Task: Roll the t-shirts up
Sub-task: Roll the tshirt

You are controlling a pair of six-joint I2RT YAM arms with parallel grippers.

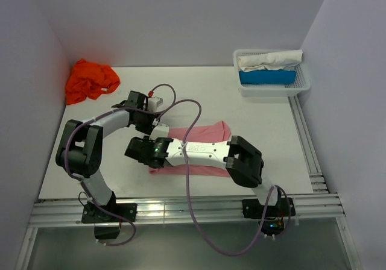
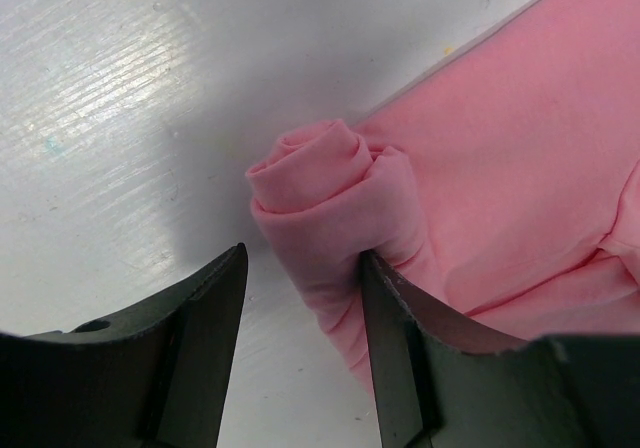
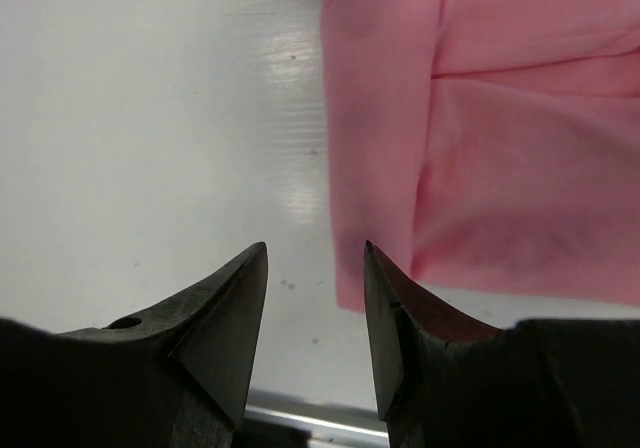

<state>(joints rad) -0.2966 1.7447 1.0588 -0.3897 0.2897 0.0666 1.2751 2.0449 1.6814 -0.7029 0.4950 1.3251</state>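
The light pink t-shirt (image 1: 208, 131) lies folded into a long strip in the middle of the table. Its left end is rolled into a small coil (image 2: 330, 183). My left gripper (image 1: 158, 124) is open at that coil (image 2: 302, 256). Its right finger (image 2: 385, 308) touches the roll and its left finger stands apart from it. My right gripper (image 1: 131, 149) is open and empty low over the table at the strip's near left corner (image 3: 315, 248), with the shirt's edge (image 3: 375, 168) by its right finger. The bright orange t-shirt (image 1: 90, 80) lies crumpled at the back left.
A white lattice basket (image 1: 304, 86) at the back right holds a white and a blue folded cloth. Metal rails run along the table's near edge (image 1: 181, 210) and right side. Grey walls close in the left, back and right.
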